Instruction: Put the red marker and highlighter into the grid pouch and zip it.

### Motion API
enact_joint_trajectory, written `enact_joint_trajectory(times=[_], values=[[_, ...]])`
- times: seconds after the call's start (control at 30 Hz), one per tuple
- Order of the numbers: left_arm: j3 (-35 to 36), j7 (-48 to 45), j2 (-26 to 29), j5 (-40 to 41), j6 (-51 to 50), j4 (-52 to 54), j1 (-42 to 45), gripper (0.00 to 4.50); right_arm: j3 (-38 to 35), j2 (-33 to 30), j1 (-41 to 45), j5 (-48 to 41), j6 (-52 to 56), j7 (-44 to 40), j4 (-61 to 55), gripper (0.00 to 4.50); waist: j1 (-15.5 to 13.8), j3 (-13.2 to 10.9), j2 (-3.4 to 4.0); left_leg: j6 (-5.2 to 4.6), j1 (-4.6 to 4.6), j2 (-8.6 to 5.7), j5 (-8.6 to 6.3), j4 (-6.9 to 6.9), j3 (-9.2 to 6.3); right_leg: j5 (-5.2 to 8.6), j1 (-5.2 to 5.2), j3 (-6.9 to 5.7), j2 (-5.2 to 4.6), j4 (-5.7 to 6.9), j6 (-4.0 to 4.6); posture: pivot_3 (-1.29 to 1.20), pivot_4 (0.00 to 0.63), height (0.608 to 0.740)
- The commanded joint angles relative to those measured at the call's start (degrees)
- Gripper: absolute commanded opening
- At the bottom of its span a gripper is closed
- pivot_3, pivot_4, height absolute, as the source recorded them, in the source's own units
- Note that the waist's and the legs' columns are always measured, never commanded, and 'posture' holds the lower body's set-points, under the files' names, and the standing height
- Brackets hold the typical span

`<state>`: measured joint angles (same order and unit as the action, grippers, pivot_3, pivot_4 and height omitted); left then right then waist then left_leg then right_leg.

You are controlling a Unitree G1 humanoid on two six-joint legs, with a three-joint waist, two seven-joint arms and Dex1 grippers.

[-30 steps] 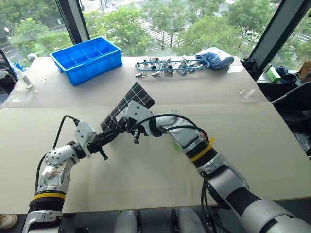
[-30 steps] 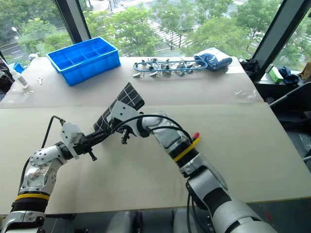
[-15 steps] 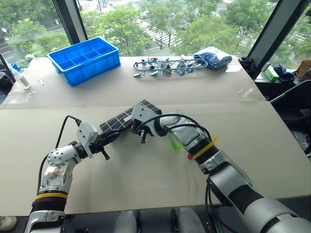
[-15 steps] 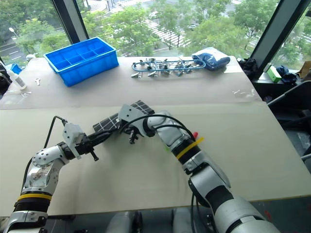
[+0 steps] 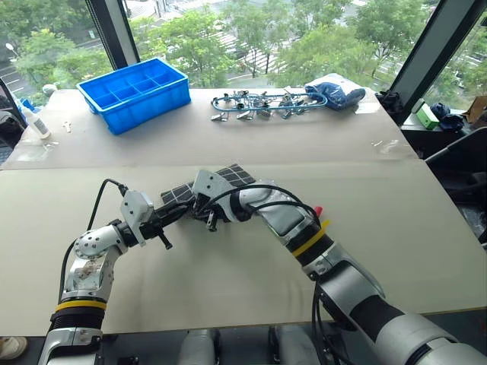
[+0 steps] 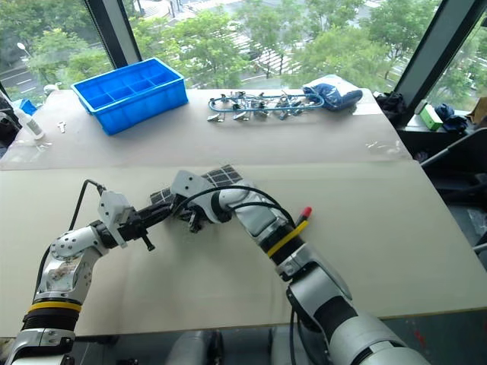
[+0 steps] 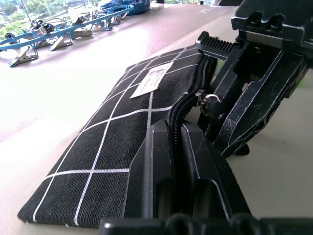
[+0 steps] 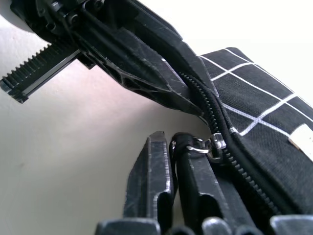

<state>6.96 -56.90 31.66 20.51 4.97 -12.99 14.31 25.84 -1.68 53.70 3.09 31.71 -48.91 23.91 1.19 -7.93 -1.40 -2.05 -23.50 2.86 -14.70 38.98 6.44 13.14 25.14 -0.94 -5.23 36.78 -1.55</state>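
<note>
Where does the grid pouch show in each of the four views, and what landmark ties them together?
Left eye: pouch is held up at table centre, where both arms meet.
Right eye: pouch, same spot, slightly further left in the picture.
Left wrist: pouch lies across the middle, zipper edge between the fingers.
Right wrist: pouch at the right side.
Shared landmark: white grid lines.

We see a pale bench (image 5: pixel 426 228) by the windows. At its far left stands a blue bin (image 5: pixel 135 93) with compartments. Along the far edge lies a row of metal clips (image 5: pixel 259 104), and just right of them a blue bundle (image 5: pixel 335 93). A white bottle (image 5: pixel 34 120) stands at the left edge.
</note>
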Motion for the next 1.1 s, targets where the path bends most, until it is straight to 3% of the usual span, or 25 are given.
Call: enact_joint_trajectory(times=[0.03, 0.07, 0.4, 0.5, 0.63, 0.9, 1.1], values=[[0.7, 0.1, -0.1, 0.9, 0.2, 2.1, 0.5, 0.0, -4.0, -1.3, 2.0, -1.9, 2.3, 0.4, -1.8, 1.91, 0.0, 0.0, 0.0, 0.01, 0.0, 0.0, 0.0, 0.0, 0.0, 0.0, 0.0, -0.01, -0.01, 0.0, 0.0, 0.0, 0.15, 0.74], [0.6, 0.1, -0.2, 0.9, 0.3, 2.1, 0.5, 0.0, -5.6, -1.9, 1.9, -3.4, 4.9, -0.3, -3.3, 2.3, 0.0, 0.0, 0.0, 0.01, 0.0, -0.01, 0.0, 0.0, 0.0, 0.0, 0.0, 0.0, -0.01, 0.0, 0.0, 0.0, 0.15, 0.74], [0.4, 0.0, -1.0, 1.1, 0.1, 3.3, -0.1, 0.0, -16.1, -21.5, -10.6, -19.7, 23.3, -10.2, -38.0, 2.3, -0.5, 0.0, -0.01, -0.19, -0.11, -0.03, -0.12, 0.02, -0.13, -0.02, -0.02, -0.05, -0.05, -0.07, -0.03, 0.0, 0.15, 0.74], [0.5, 0.1, -1.3, 1.3, 0.1, 3.7, -0.5, 0.0, -20.5, -29.5, -17.3, -17.3, 26.8, -4.9, -45.0, 2.3, -0.5, 0.0, -0.02, -0.21, -0.1, -0.03, -0.12, 0.02, -0.12, -0.01, -0.02, -0.04, -0.04, -0.1, -0.03, 0.0, 0.15, 0.74], [0.6, 0.0, -1.5, 1.4, 0.0, 4.3, -1.1, 0.0, -26.0, -33.8, -22.3, -13.2, 37.0, 6.0, -49.0, 2.3, -0.4, 0.0, -0.05, -0.21, -0.03, -0.05, -0.13, 0.02, -0.09, -0.01, -0.02, 0.03, -0.05, -0.37, -0.03, 0.0, 0.15, 0.74], [0.0, -0.2, -2.5, 1.2, 0.1, 3.9, -1.0, 0.0, -29.9, -33.1, -27.4, -13.6, 54.8, 16.2, -62.1, 2.3, -0.5, 0.0, -0.05, -0.21, 0.03, -0.01, -0.12, 0.01, -0.19, 0.0, -0.03, 0.08, -0.01, -0.32, -0.01, 0.0, 0.15, 0.74], [-0.5, 0.0, -3.7, 0.9, 0.2, 3.1, -0.3, 0.0, -34.4, -24.6, -26.3, -12.2, 60.8, 23.9, -60.1, 2.3, -0.5, 0.0, -0.05, -0.22, 0.02, -0.05, -0.13, 0.02, -0.21, -0.01, -0.07, 0.08, -0.02, -0.36, -0.03, 0.0, 0.15, 0.74]])
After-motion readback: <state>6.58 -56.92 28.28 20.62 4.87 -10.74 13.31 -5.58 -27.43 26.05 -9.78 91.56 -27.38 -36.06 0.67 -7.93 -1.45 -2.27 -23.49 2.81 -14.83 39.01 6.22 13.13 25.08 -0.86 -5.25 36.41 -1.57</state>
